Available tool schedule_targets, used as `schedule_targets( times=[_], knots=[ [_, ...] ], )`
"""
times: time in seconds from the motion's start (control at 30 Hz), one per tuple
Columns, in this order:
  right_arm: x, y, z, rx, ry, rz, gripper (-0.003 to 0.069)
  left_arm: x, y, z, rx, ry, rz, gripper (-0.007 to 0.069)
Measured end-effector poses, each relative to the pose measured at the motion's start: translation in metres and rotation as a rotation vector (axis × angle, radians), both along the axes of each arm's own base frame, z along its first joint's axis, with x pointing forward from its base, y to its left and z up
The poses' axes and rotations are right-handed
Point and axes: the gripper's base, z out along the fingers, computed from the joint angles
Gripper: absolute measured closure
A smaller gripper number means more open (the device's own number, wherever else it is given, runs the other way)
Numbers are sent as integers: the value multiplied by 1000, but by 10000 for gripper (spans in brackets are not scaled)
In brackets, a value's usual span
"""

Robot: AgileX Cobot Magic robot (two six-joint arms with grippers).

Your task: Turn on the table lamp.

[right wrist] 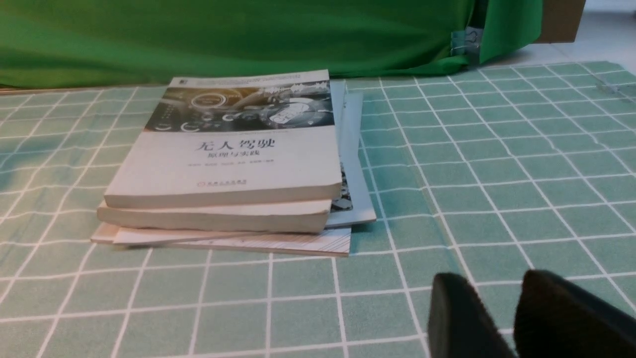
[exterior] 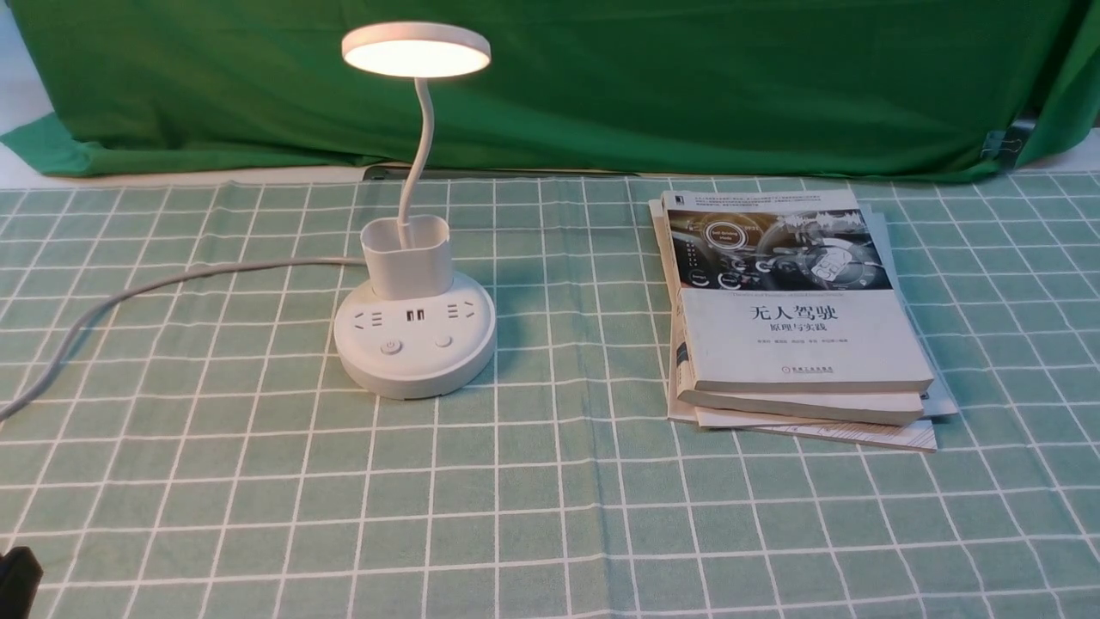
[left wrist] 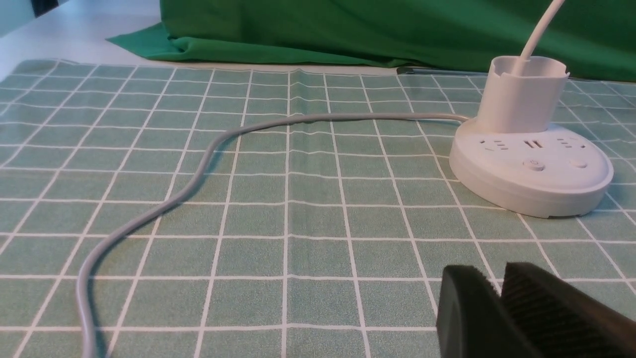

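The white plastic table lamp point(exterior: 415, 344) with its flat round head is seen lit, standing left of centre on the green checked desk point(exterior: 550, 516). The left claw point(left wrist: 499, 286) is open just a little; the right claw point(right wrist: 497, 298) is held slightly spread, empty.
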Motion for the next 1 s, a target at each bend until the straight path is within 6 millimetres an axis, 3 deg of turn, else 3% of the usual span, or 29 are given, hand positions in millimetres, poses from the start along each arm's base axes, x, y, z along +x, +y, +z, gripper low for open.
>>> schedule_targets(
  times=[1.0],
  knots=[
    [0, 0, 0, 0, 0, 0, 418, 0, 0, 0, 1, -1, 0, 462]
  ],
)
